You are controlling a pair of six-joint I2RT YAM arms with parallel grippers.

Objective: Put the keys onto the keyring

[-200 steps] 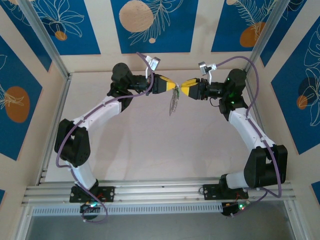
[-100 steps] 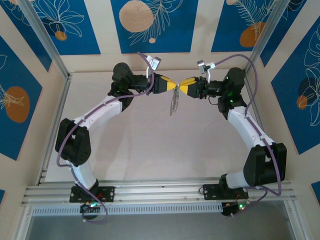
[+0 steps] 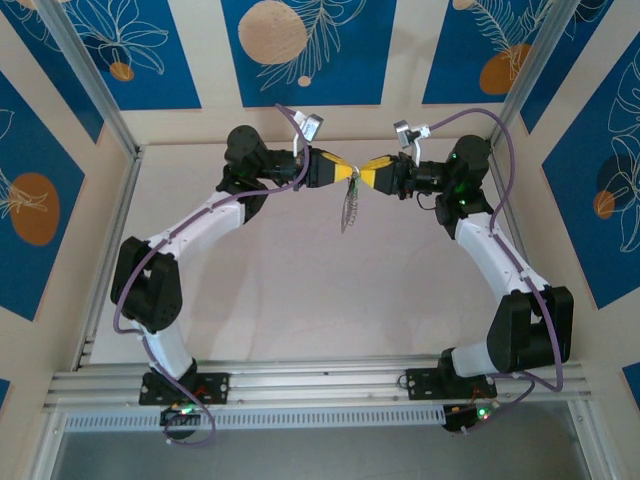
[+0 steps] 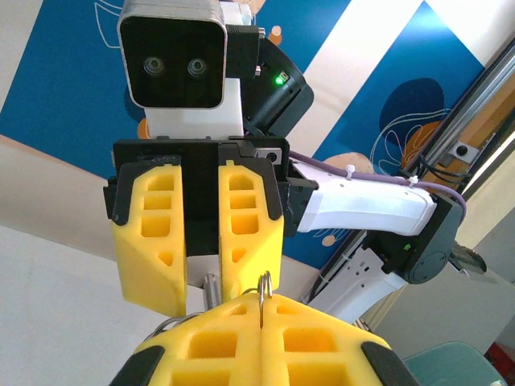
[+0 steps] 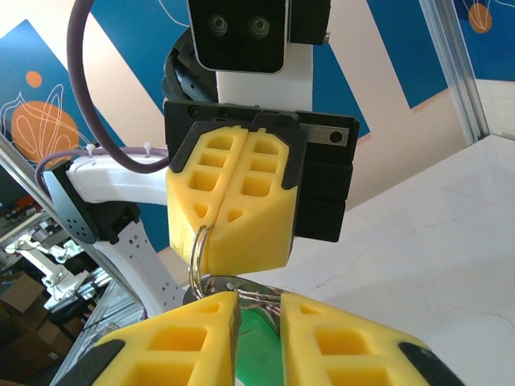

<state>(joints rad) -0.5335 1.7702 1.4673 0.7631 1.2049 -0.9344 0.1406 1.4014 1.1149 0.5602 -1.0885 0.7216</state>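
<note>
Top external view had both arms reaching inward until their yellow tips met over the far middle of the counter (image 3: 280,290), nearer its far edge than the near one. The left fingers (image 3: 338,170) and the right fingers (image 3: 373,177) pointed at each other nose to nose. The keyring (image 3: 348,207) dangled just below that meeting point, its fringe of small silvery pieces hanging down. From the left wrist, the left fingers (image 4: 217,346) were pressed together on the keyring (image 4: 263,285), a thin loop of wire rising out of their seam. Facing them, the right fingers (image 4: 153,233) stood upright with a narrow dark slot between them, and a short silvery stub (image 4: 211,286) poked out at its lower end. From the right wrist, the left fingers (image 5: 241,201) showed a closed seam, with the keyring (image 5: 198,254) curving down out of it. The right fingers (image 5: 185,342) sat slightly apart, and the key (image 5: 257,342) filled that gap with its pale green head. Whether they actually pinched the key could not be told.
</note>
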